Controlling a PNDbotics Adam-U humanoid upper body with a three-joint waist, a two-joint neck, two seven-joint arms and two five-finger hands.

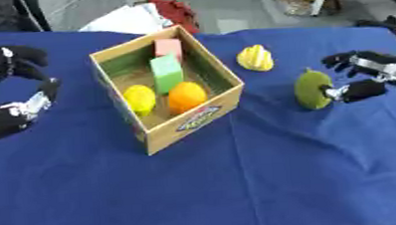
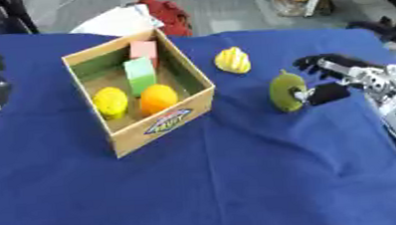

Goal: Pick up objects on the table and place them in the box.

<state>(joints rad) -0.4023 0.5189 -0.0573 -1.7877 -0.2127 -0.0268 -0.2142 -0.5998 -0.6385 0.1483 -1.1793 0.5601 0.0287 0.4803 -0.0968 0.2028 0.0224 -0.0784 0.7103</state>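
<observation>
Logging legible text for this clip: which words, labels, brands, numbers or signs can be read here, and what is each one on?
No text can be read.
Cardboard box: a coloured logo label on its front wall, with red and blue patches; its lettering is too blurred to read.
Right hand: a small dark marking on the pale forearm casing behind it, too small to read.
The fruit, the blocks and the blue tablecloth show no writing.
</observation>
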